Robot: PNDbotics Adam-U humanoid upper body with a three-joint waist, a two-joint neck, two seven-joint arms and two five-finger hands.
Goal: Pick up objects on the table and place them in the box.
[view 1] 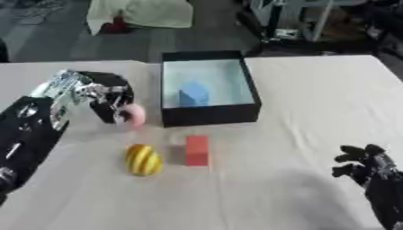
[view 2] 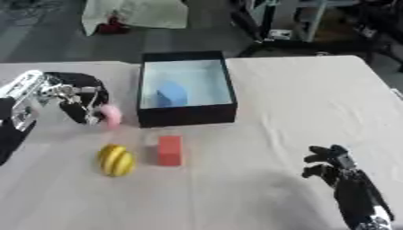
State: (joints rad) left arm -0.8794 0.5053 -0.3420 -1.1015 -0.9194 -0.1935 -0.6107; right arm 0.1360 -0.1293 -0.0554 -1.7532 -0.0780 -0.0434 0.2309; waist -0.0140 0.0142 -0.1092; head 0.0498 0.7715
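My left hand [view 1: 106,96] hangs above the table just left of the box, its fingers curled round a pink round thing [view 1: 134,115]. The black box [view 1: 169,81] with a pale inside stands at the table's middle back and holds a blue block [view 1: 194,94]. In front of the box a red block [view 1: 197,150] stands on the table. A yellow striped egg-shaped thing [view 1: 143,160] lies to the left of the red block. My right hand [view 2: 330,166] hovers near the lower right corner, fingers relaxed and holding nothing.
The white table [view 1: 315,103] stretches wide to the right of the box. Beyond its far edge are a dark floor, a white cloth-covered object [view 1: 141,13] and metal frames [view 1: 299,18].
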